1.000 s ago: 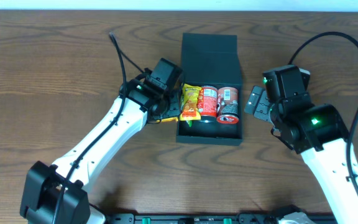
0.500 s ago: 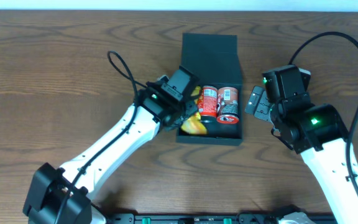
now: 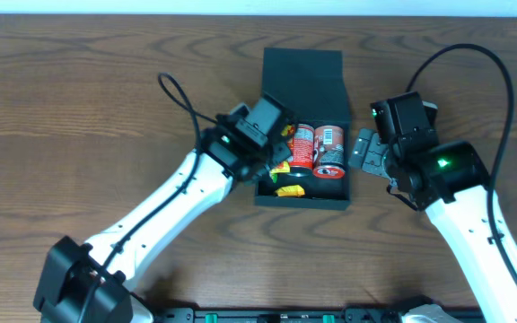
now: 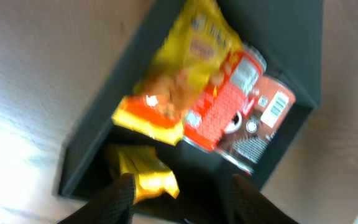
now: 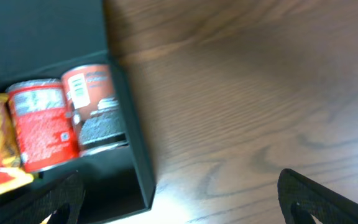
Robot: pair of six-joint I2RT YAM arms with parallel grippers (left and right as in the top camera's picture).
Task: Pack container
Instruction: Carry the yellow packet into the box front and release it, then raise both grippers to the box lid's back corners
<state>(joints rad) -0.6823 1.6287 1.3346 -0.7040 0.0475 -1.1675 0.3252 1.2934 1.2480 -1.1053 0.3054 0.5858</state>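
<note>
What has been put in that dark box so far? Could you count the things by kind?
Cans: 2, the all-red can and the barcode can
Snack packets: 2, the yellow-and-orange packet and the plain yellow packet
Total in the container: 4

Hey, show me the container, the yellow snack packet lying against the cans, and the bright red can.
container (image 3: 302, 72): overhead view, on the open flap lid.
yellow snack packet (image 4: 182, 68): left wrist view, on the middle of its printed face.
bright red can (image 4: 219, 115): left wrist view, on its side wall.
</note>
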